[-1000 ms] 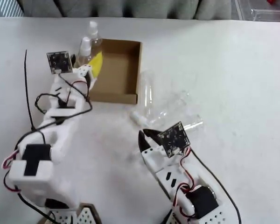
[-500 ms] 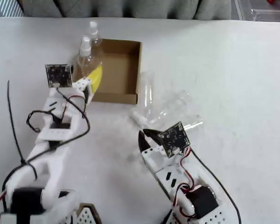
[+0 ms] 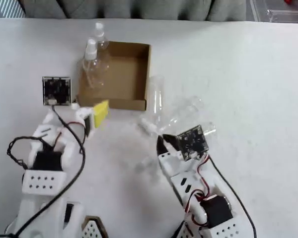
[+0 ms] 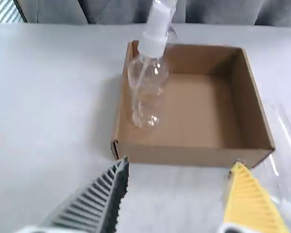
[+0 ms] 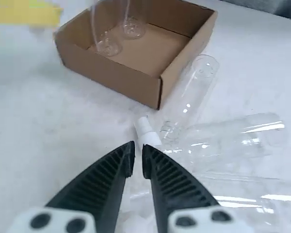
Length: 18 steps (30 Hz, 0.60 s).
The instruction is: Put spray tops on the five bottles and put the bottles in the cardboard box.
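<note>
The cardboard box [image 3: 120, 104] stands at the back left, its front wall facing the arms. Two clear bottles with white spray tops [image 3: 92, 62] [image 3: 100, 35] stand upright in its left part; one of them [image 4: 146, 82] is close in the left wrist view. My left gripper [image 3: 93, 114] is open and holds nothing, just in front of the box's front wall [image 4: 184, 155]. Three uncapped clear bottles [image 3: 155, 99] [image 3: 186, 110] [image 3: 204, 131] lie right of the box. A loose white spray top [image 5: 148, 137] lies just beyond my right gripper [image 5: 137, 151], whose black fingers are shut and hold nothing.
The lying bottles [image 5: 189, 94] [image 5: 230, 141] [image 5: 242, 199] crowd the table between the right gripper and the box's right wall. Bare white table stretches to the right and at the back. A clear plastic container [image 3: 278, 10] sits at the far right corner.
My left gripper let go of a capped bottle, which now stands in the box, and drew back towards the table's front. The right arm moved slightly towards the lying bottles.
</note>
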### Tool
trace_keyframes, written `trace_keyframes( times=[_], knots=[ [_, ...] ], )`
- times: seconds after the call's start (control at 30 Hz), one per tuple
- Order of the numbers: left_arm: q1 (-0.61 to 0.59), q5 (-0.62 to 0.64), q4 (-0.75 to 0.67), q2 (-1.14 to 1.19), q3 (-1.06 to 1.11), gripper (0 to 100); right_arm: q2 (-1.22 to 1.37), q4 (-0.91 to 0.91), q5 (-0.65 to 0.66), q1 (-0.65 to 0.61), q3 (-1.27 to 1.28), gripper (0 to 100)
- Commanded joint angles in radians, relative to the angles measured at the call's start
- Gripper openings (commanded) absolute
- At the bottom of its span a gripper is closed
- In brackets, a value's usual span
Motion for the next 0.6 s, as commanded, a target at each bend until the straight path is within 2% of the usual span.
trace_keyframes(
  times=[0.0,0.23,0.3,0.47,0.57],
  knots=[
    [0.028,-0.002,0.141,-0.14,0.046,31,-0.005,-0.044,0.0,0.058,-0.015,1.5],
    [0.022,-0.002,0.242,-0.294,0.215,29,-0.005,-0.045,0.0,0.067,-0.011,1.5],
    [0.022,-0.008,0.249,-0.335,0.264,23,-0.005,-0.045,0.0,0.067,-0.009,1.5],
    [0.021,-0.011,0.244,-0.417,0.364,2,-0.005,-0.045,0.034,0.107,-0.011,1.5],
    [0.021,-0.011,0.249,-0.446,0.425,5,-0.004,-0.045,0.13,0.15,-0.011,1.5]
  ],
)
